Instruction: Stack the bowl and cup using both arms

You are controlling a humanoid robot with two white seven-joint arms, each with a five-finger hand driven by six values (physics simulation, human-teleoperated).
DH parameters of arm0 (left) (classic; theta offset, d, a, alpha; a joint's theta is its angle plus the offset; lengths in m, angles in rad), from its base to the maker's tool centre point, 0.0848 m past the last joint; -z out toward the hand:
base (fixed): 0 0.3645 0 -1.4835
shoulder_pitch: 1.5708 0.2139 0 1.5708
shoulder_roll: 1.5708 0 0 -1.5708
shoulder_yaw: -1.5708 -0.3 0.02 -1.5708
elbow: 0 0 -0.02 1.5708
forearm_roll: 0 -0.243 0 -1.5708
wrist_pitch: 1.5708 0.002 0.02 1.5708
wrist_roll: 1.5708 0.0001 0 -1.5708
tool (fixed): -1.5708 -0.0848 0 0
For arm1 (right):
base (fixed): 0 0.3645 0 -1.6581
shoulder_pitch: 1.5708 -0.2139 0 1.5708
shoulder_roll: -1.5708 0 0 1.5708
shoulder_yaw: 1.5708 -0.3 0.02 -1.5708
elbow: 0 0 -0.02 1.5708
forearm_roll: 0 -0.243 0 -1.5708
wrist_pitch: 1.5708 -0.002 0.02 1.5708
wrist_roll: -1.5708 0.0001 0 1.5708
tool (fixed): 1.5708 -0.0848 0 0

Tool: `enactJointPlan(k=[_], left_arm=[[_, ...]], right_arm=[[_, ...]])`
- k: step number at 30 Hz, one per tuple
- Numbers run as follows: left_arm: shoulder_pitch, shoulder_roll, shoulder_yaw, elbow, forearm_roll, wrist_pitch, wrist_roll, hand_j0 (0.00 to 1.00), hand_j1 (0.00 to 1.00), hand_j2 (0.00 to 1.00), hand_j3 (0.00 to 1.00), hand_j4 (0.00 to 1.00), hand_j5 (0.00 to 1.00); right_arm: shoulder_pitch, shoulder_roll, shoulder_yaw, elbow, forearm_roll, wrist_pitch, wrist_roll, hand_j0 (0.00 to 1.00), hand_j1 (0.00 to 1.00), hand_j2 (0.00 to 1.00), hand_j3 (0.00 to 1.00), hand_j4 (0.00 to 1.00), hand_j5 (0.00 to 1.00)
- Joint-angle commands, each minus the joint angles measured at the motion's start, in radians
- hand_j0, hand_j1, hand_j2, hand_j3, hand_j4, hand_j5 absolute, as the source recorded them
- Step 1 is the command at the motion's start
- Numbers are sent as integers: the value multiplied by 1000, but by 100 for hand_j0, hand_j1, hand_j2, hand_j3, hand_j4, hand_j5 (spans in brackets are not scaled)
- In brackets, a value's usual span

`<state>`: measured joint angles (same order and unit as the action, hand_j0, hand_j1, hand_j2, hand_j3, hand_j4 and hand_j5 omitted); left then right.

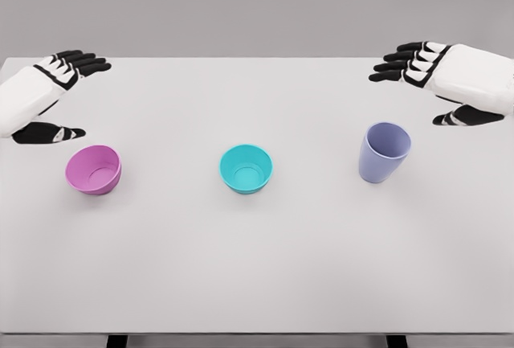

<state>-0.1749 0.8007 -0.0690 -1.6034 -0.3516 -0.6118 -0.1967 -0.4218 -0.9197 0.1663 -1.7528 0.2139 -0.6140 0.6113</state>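
Observation:
A pink bowl (94, 169) sits at the table's left, a teal bowl (246, 168) in the middle, and a lavender cup (384, 152) stands upright at the right. My left hand (68, 95) hovers above and behind the pink bowl, fingers spread, holding nothing. Over at the right, my right hand (422, 87) hangs behind and slightly right of the cup, fingers also spread and empty. Neither hand touches any object.
All three items rest on a white table (257, 268) in a row, spaced well apart. The table's front edge runs near the bottom of the view, and a grey wall lies behind its far edge.

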Motion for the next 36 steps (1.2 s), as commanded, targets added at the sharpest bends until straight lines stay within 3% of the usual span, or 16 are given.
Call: enactJointPlan(k=[1, 4, 6, 7, 8, 11, 14, 19, 20, 22, 23, 25, 27, 28, 32, 36], left_arm=[[0, 5, 11, -1, 11, 1, -10, 100, 100, 100, 100, 100, 100], [-11, 9, 11, -3, 20, 1, -55, 100, 100, 100, 100, 100, 100], [-18, 31, 14, 0, 100, 1, -214, 100, 100, 100, 100, 100, 100], [-40, 52, 12, -1, 190, 1, -384, 100, 100, 100, 100, 100, 100], [-54, 86, 12, -1, 249, 1, -414, 100, 100, 100, 100, 100, 100], [-90, 123, -11, 10, 258, 1, -414, 100, 100, 100, 100, 100, 100], [-184, 192, -141, 16, 261, 1, -414, 100, 100, 100, 100, 100, 100], [-500, 206, -524, 137, 261, 1, -414, 100, 100, 100, 100, 100, 100], [-538, 207, -571, 141, 260, 1, -414, 100, 100, 100, 100, 100, 100], [-603, 216, -641, 146, 258, 1, -414, 100, 100, 100, 100, 100, 100], [-624, 244, -689, 138, 258, 1, -414, 100, 100, 100, 100, 100, 100], [-635, 276, -707, 138, 258, 1, -414, 100, 100, 100, 100, 100, 100], [-634, 325, -732, 115, 273, 1, -414, 100, 100, 100, 100, 100, 100], [-632, 333, -739, 86, 273, 1, -414, 98, 98, 98, 98, 98, 98], [-627, 400, -787, -23, 278, 1, -414, 98, 98, 98, 98, 98, 98], [-621, 416, -788, -41, 276, 1, -414, 98, 98, 98, 98, 98, 98]], right_arm=[[-2, 12, 13, -1, -5, 3, 0, 100, 100, 100, 100, 100, 100], [-22, 42, -10, -1, -10, 3, 0, 100, 100, 100, 100, 100, 100], [-20, 59, -44, -2, -11, 3, 0, 100, 100, 100, 100, 100, 100], [-18, 59, -44, -1, -11, 3, 0, 100, 100, 100, 100, 100, 100], [-15, 59, -42, -2, -11, 3, 0, 100, 100, 100, 100, 100, 100], [-15, 42, -42, -2, -11, 3, 0, 100, 100, 100, 100, 100, 100], [-12, 33, -44, -2, -11, 3, 0, 100, 100, 100, 100, 100, 100], [29, 25, -85, -1, -13, 3, 0, 100, 100, 100, 100, 100, 100], [55, 30, -117, 3, -13, 3, 0, 100, 100, 100, 100, 100, 100], [150, 59, -324, -1, -16, 3, 0, 100, 100, 100, 100, 100, 100], [158, 165, -419, 9, -18, 3, 0, 100, 100, 100, 100, 100, 100], [184, 265, -430, -1, -21, 3, 0, 100, 100, 100, 100, 100, 100], [270, 193, -421, -1, -16, 3, 0, 100, 100, 100, 100, 100, 100], [273, 151, -421, -1, -14, 3, 0, 100, 100, 100, 100, 100, 100], [278, 121, -421, -1, -11, 3, 0, 100, 100, 100, 100, 100, 100], [299, 38, -421, -2, -11, 3, 0, 100, 100, 100, 100, 100, 100]])
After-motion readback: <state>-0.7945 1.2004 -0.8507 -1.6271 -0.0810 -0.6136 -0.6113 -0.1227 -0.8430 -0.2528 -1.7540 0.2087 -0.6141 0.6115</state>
